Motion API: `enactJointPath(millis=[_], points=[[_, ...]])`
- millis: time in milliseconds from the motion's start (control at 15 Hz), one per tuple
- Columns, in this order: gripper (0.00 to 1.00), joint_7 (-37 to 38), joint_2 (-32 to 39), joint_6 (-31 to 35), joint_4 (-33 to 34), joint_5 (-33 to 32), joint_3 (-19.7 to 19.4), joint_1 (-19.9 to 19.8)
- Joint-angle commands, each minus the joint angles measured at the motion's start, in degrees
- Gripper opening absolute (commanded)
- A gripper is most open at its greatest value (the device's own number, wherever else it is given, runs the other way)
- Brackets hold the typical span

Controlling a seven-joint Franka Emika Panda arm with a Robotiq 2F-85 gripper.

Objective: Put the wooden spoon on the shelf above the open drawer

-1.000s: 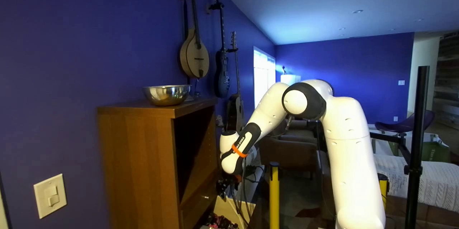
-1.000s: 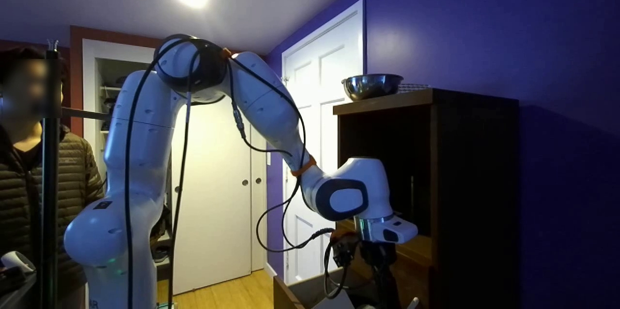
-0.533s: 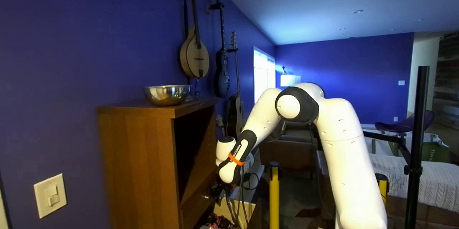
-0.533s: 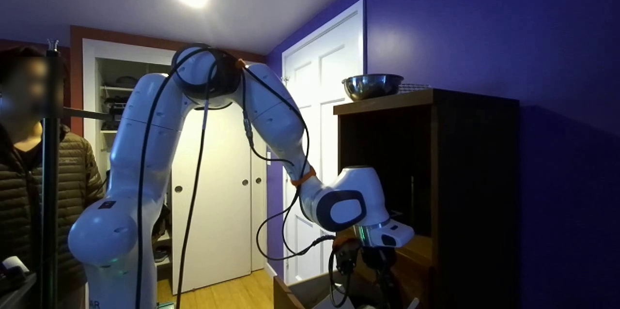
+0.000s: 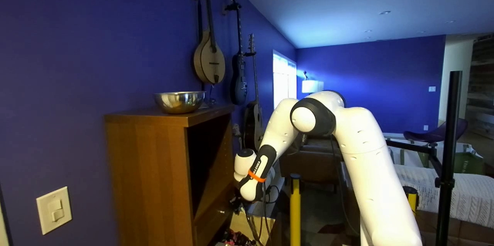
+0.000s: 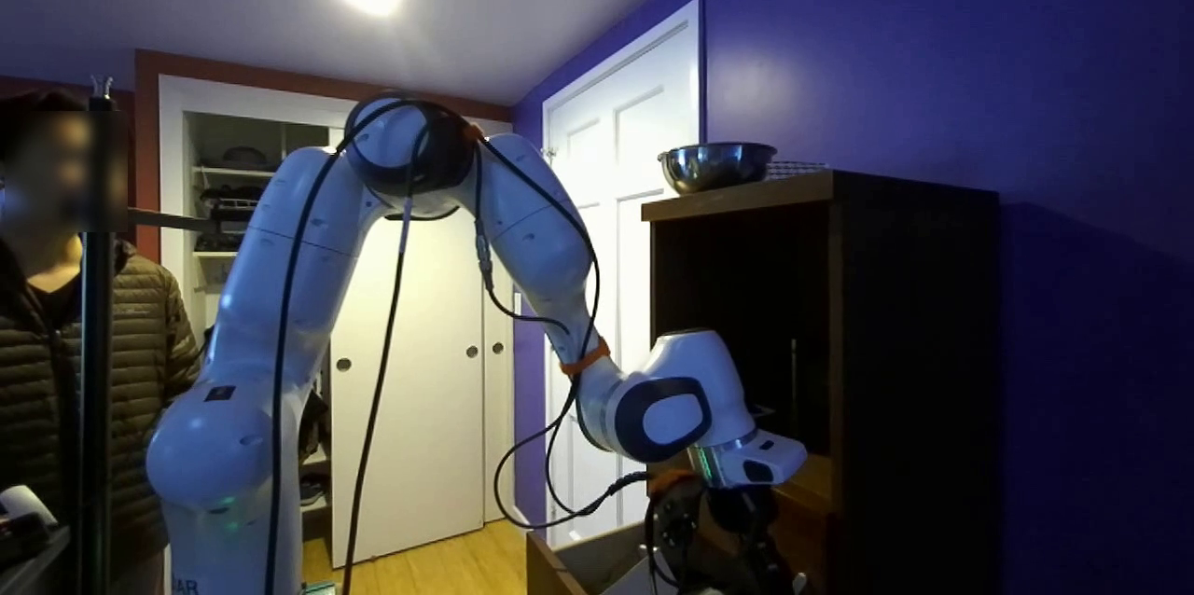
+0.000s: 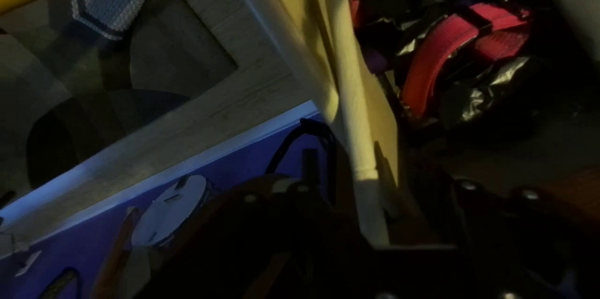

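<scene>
The wooden spoon does not show in any view. The open drawer shows pale tan in an exterior view (image 5: 251,224), and its pale wall (image 7: 358,125) crosses the wrist view. The shelf (image 6: 810,476) is a brown board at the bottom of the dark cabinet recess, partly behind the hand. My gripper (image 6: 760,548) points down at the drawer, low in front of the cabinet; its tips are hard to make out there. In the wrist view the dark gripper (image 7: 386,186) has its fingers partly open, with the drawer wall seen between them and nothing visibly held.
The brown cabinet (image 5: 150,176) carries a metal bowl (image 5: 180,102) on top. Dark bags and a red strap (image 7: 433,60) lie in the drawer. A yellow post (image 5: 295,211) stands near the arm. A person (image 6: 84,343) stands behind the robot.
The arm has come down, with its elbow lower and further toward the cabinet. The hand has sunk a little, closer to the drawer.
</scene>
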Motion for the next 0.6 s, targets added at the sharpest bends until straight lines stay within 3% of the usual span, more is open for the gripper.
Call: enactJointPath(millis=[0,200,333,533], points=[[0.21,1.8,1.0,2.4,1.5,-1.1,-3.1,2.4],[0.01,1.4,0.9,2.4,1.2,-0.5,-3.7,2.9],[0.00,2.2,0.3,1.8,1.0,-1.3,-5.0,3.9],[0.03,7.0,-4.3,-0.5,-1.6,-5.5,-10.8,8.5]])
